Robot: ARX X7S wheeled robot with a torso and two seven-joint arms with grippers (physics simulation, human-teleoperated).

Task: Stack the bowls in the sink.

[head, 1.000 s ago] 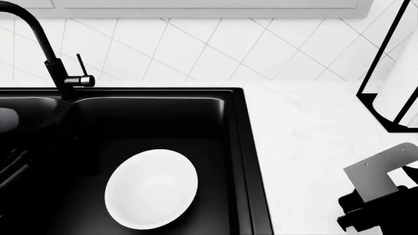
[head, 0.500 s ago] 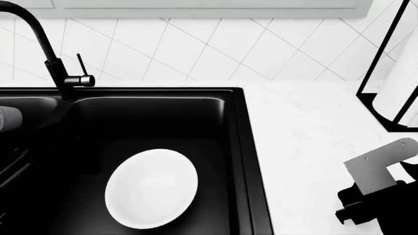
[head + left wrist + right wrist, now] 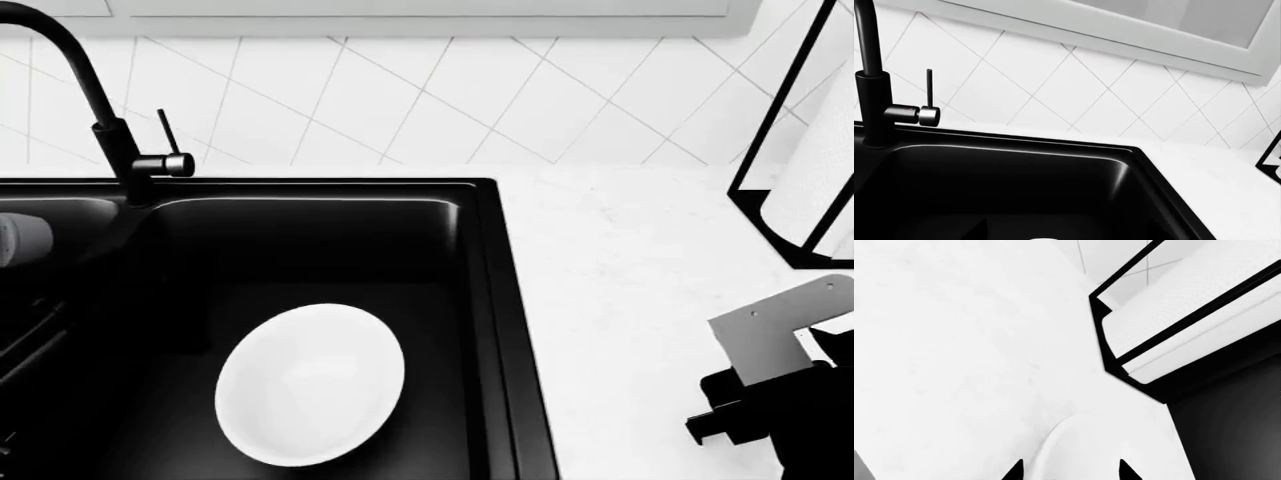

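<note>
The right hand hovers over the tabletop near its right edge; two fingertips show, spread apart, holding nothing. The left hand is partly in view. One bowl lies in the sink, in the right basin's near half. Judged rigid, glossy, slippery and breakable: grip the rim. The faucet stands at the sink's far edge.

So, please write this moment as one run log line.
bowl: in sink | right end effector: over counter | stacking: not done
</note>
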